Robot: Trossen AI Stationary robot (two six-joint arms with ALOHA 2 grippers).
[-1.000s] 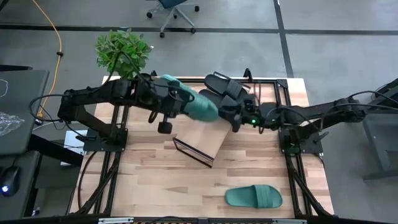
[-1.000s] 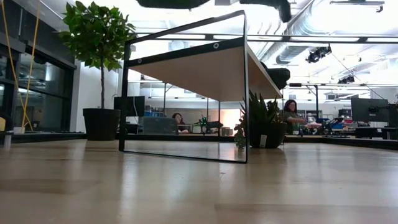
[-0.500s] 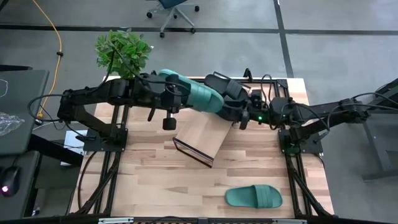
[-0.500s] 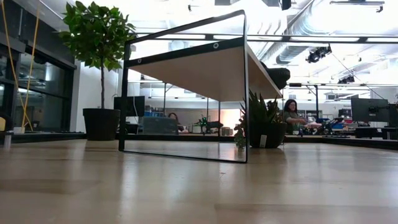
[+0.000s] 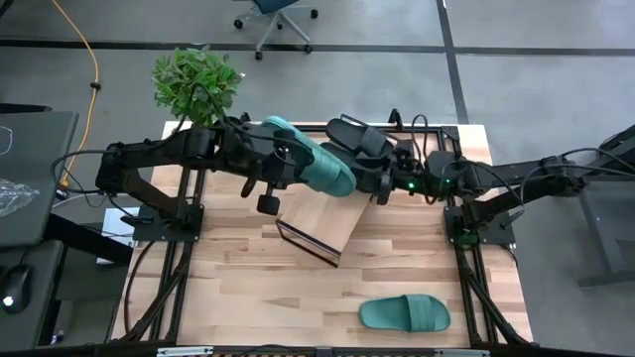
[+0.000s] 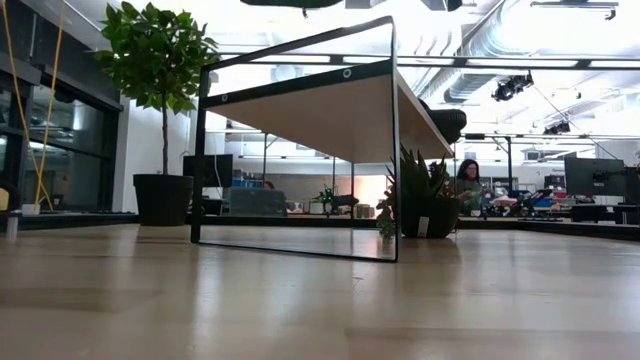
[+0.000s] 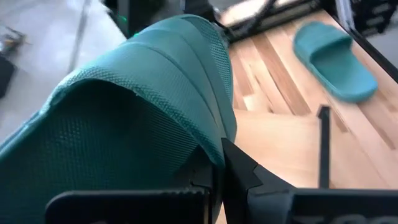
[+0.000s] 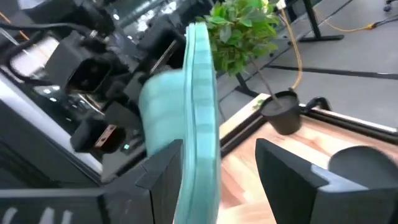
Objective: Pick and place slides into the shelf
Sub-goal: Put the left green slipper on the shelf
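- Slides first: a teal one lies flat by the bench's near edge, toward the right corner, with bare wood all round it.
- Mid-bench stands the shelf, its level board running toward the far edge; open tabletop lies in front.
- Above the shelf's far end, the left gripper is clamped on a second teal slide, carried in the air.
- Right gripper meets it there, fingers spread on either side of that slide's sole edge.
- Black slides sit just beyond, at the far edge.
- Potted plant marks the far left corner.
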